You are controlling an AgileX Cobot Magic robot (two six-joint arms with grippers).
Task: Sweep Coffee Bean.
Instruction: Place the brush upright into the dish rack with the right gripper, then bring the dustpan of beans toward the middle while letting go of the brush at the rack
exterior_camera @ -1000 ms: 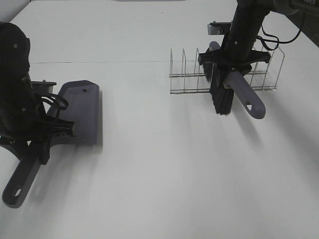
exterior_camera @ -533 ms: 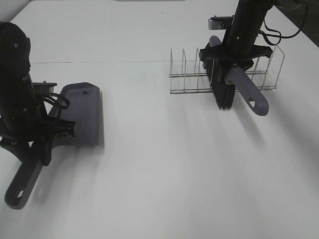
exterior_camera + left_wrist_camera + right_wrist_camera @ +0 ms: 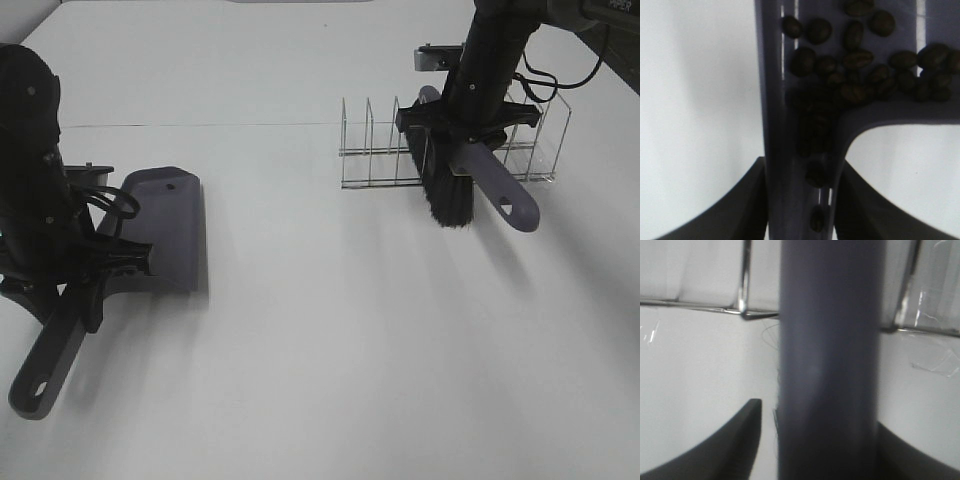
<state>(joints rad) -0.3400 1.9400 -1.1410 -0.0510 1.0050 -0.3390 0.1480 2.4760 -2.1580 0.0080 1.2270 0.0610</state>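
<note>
**Near:** left gripper [image 3: 98,275], clamped tight on the handle of the purple-grey dustpan [image 3: 165,225], whose pan rests on the white table [image 3: 330,370].

**Left wrist view:** the coffee beans [image 3: 855,65], roughly 2 dozen, lie heaped inside the dustpan against its rear wall. A few trail down the handle channel between the fingers.

**Far:** the brush [image 3: 450,195] stands bristles-down at the wire rack [image 3: 375,150]; which slot it occupies cannot be told. The right gripper [image 3: 465,120] brackets its handle with jaws slightly parted, 1 finger [image 3: 735,445] standing just clear of it.
</note>
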